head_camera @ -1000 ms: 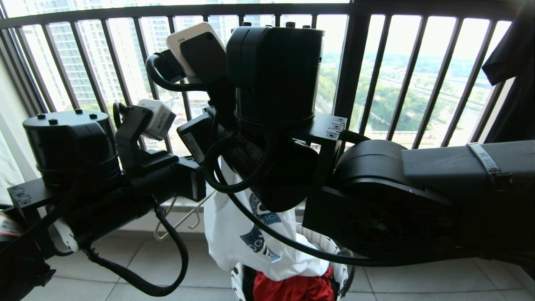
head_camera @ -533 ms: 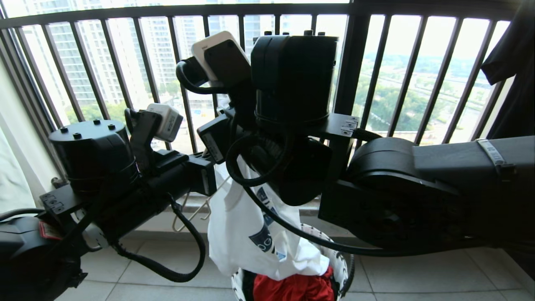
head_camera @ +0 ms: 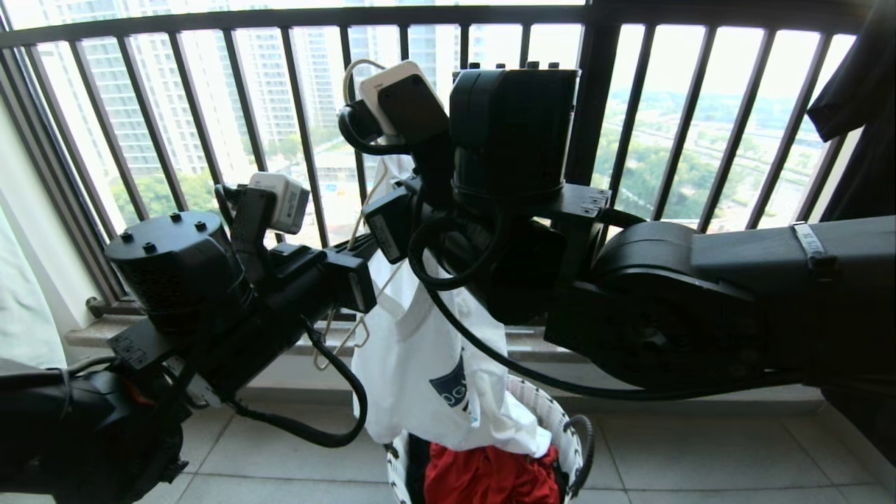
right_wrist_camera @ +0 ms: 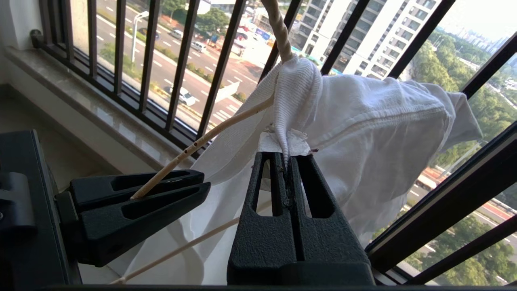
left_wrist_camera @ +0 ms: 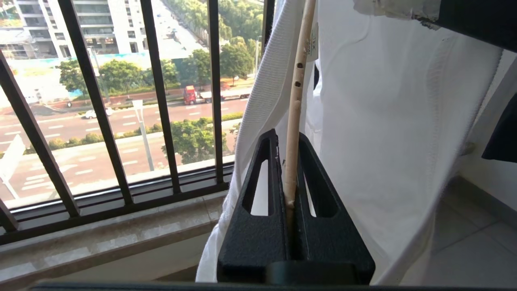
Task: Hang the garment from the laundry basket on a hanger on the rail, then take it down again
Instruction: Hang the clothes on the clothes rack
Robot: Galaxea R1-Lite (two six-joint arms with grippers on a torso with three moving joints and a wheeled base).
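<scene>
While both arms fill the head view before a black barred window railing (head_camera: 210, 91), the white T-shirt (head_camera: 420, 378) hangs from between them, its lower folds reaching the round white laundry basket (head_camera: 553, 420), where a red cloth (head_camera: 490, 476) lies. A cream wire hanger (head_camera: 350, 329) juts out beside the shirt, and a black shirt (head_camera: 861, 105) hangs at far right. From the left wrist, the left gripper (left_wrist_camera: 290, 198) is clenched on the hanger's thin arm, the shirt's ribbed neckband lying against it. From the right wrist, the right gripper (right_wrist_camera: 286, 161) pinches the neckband of the T-shirt just below the hanger's twisted neck, with the left gripper beside it clamped on the wire.
</scene>
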